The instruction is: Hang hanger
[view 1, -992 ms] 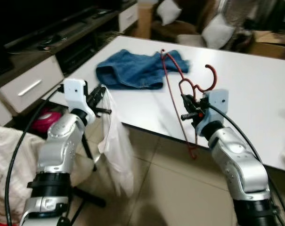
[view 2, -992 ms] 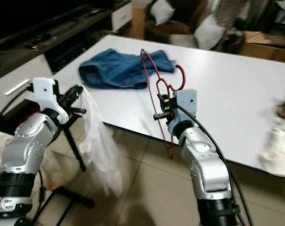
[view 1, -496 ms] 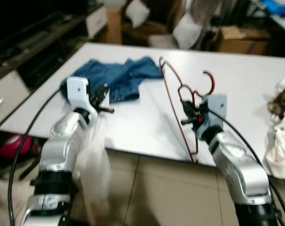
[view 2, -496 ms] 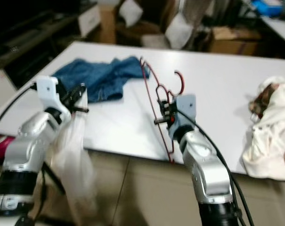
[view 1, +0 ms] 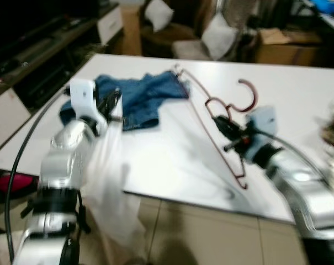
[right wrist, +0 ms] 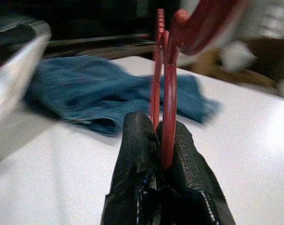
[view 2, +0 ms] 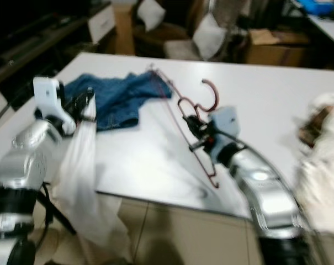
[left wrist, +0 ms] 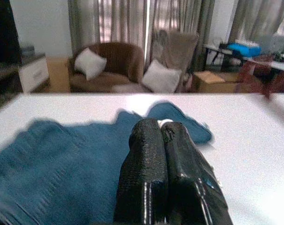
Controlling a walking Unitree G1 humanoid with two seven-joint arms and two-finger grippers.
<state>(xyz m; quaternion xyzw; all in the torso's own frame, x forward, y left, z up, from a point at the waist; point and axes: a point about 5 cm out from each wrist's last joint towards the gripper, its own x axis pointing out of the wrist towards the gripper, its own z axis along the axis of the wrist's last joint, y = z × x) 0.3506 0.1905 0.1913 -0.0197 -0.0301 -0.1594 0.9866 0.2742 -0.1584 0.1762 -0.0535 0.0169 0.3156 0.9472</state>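
- Above the smooth white table point(view 1: 172, 160), the right gripper point(view 1: 224, 132) pinches a thin red wire hanger point(view 1: 211, 118).
- Left gripper point(view 1: 114, 105) clamps limp white cloth point(view 1: 109, 182).
- Crumpled blue denim garment point(view 1: 139, 99) lies beyond.

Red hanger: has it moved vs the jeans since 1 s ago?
Yes. The hanger, clamped in the right gripper, has tilted; its upper end now reaches over the edge of the jeans on the table.
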